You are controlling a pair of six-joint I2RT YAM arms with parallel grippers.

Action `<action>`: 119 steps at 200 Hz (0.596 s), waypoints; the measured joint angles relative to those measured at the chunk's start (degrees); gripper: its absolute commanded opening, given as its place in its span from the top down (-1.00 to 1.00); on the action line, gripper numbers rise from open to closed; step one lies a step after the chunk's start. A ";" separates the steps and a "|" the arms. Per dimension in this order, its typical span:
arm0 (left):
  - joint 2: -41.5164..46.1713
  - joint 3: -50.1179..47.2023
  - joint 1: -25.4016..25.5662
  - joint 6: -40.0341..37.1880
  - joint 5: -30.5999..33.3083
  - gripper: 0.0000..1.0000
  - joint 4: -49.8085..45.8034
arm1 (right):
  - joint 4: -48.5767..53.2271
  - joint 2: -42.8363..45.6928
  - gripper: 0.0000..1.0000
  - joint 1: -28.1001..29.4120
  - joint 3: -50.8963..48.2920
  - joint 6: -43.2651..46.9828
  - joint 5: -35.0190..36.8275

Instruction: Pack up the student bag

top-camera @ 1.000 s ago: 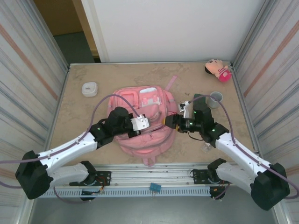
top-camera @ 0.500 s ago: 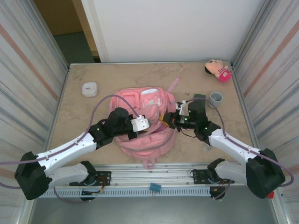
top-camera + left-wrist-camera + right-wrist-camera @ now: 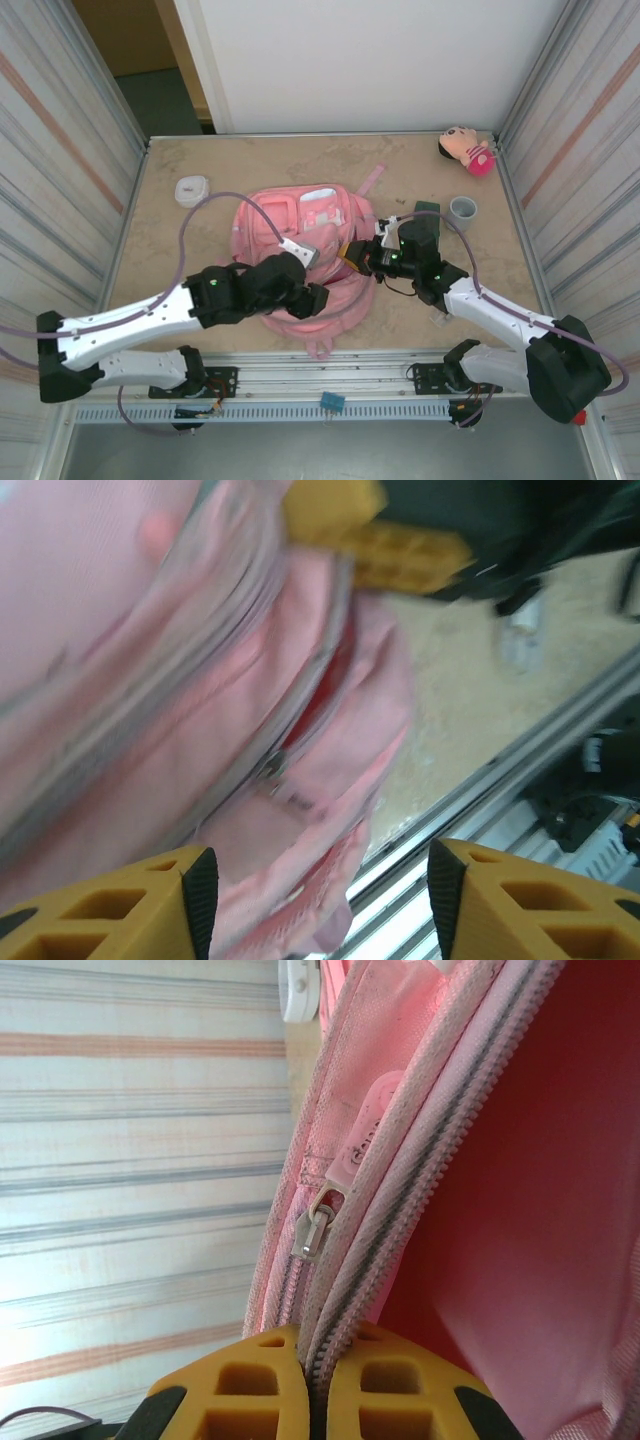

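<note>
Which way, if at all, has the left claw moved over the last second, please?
Yes. The left claw has swung toward the near rail and is now over the student bag's lower half.

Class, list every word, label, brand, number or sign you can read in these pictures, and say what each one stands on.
No text can be read in full.
Raised lettering on the pink zipper tab of the student bag: faint and partly turned away, unreadable.
Small label sewn on the bag's fabric, left wrist view: blurred, unreadable.
</note>
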State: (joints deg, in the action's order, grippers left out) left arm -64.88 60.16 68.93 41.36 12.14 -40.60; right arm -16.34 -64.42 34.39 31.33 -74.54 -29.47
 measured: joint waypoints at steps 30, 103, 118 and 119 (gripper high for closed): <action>-2.01 -1.11 0.94 12.44 2.14 -0.11 -2.32 | 0.07 0.39 1.00 0.15 0.00 0.11 0.20; -5.84 -4.48 1.18 22.23 2.34 -0.11 6.78 | 1.53 1.66 1.00 0.87 0.04 0.42 1.25; -6.64 -4.48 1.22 23.39 2.51 -0.08 7.91 | 1.57 1.68 1.00 1.18 0.07 0.44 1.36; -6.69 -4.48 1.22 23.45 2.51 -0.08 7.91 | 1.57 1.68 1.00 1.22 0.07 0.44 1.40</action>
State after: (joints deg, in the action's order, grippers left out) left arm -71.57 55.68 70.15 64.82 14.66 -32.69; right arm -14.76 -62.74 35.62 31.40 -74.11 -28.08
